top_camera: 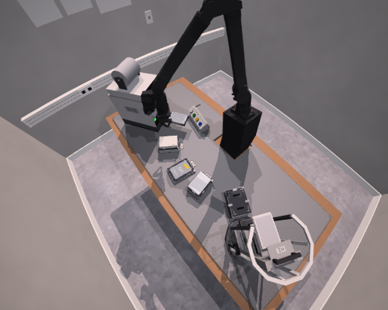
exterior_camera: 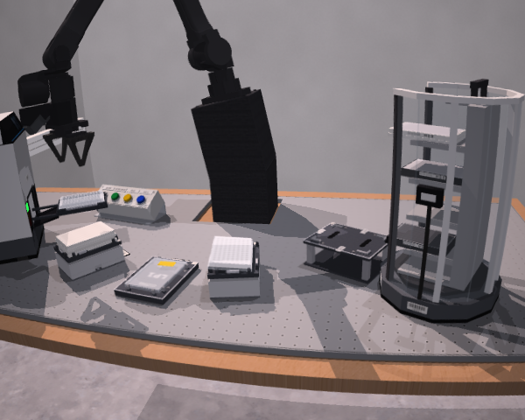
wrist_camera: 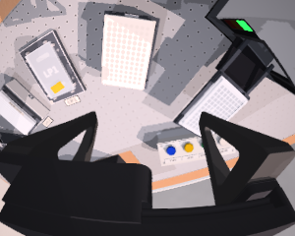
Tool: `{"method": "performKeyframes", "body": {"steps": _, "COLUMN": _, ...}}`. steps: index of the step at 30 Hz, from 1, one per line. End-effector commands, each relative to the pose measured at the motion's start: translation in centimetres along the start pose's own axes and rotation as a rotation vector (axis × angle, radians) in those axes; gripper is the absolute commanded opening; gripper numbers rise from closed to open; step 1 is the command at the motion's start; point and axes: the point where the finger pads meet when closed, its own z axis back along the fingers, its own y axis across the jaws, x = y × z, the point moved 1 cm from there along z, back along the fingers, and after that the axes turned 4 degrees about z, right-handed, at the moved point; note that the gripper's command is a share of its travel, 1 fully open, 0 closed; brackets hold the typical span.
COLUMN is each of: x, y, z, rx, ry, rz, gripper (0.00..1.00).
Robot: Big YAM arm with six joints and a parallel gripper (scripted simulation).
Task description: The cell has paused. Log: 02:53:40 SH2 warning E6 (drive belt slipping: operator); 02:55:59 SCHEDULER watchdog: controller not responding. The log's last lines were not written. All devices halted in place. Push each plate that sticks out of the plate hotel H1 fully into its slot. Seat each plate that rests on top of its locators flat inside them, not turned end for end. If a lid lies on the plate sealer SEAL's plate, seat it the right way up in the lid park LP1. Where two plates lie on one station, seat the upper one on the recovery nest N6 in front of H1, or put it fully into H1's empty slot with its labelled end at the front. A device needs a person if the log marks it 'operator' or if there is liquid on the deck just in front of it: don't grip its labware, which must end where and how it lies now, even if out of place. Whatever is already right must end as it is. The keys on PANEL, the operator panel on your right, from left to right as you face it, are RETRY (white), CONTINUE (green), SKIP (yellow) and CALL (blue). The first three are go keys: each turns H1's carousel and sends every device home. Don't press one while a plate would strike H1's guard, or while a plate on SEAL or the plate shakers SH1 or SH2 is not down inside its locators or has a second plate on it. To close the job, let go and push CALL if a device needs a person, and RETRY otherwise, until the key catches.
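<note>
My gripper [exterior_camera: 68, 145] is open and empty. It hangs above the white well plate [exterior_camera: 80, 199] on the sealer SEAL's [exterior_camera: 3, 190] tray, well clear of it. In the wrist view the fingers frame that plate [wrist_camera: 213, 101] and the PANEL keys [wrist_camera: 181, 148]. The lid park LP1 [exterior_camera: 157, 276] holds a lid with a yellow mark. The shaker by SEAL [exterior_camera: 88, 248] carries a white-topped plate. The other shaker [exterior_camera: 233, 266] carries a well plate that sits squarely on top. The nest N6 [exterior_camera: 346, 246] is empty. In the hotel H1 [exterior_camera: 448, 203], the top plate [exterior_camera: 423, 130] reaches past the front post.
PANEL [exterior_camera: 131, 203] stands just right of the sealer tray, with its green, yellow and blue keys showing. The arm's black base [exterior_camera: 238, 157] stands behind the deck's middle. H1's guard ring [top_camera: 280, 250] surrounds the hotel at the near end of the deck.
</note>
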Motion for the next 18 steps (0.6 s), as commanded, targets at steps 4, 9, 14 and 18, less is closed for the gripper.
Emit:
{"method": "performKeyframes", "body": {"steps": 4, "x": 1.4, "y": -0.8, "z": 0.2, "rx": -0.010, "ry": -0.004, "rz": -0.276, "gripper": 1.00}}
{"method": "performKeyframes", "body": {"steps": 9, "x": 2.3, "y": 1.4, "z": 0.3, "rx": -0.007, "ry": -0.009, "rz": -0.076, "gripper": 1.00}}
{"method": "performKeyframes", "body": {"steps": 14, "x": 2.7, "y": 2.7, "z": 0.3, "rx": -0.007, "ry": -0.006, "rz": -0.019, "gripper": 1.00}}
{"method": "performKeyframes", "body": {"steps": 18, "x": 3.1, "y": 3.6, "z": 0.3, "rx": -0.007, "ry": -0.006, "rz": -0.041, "gripper": 1.00}}
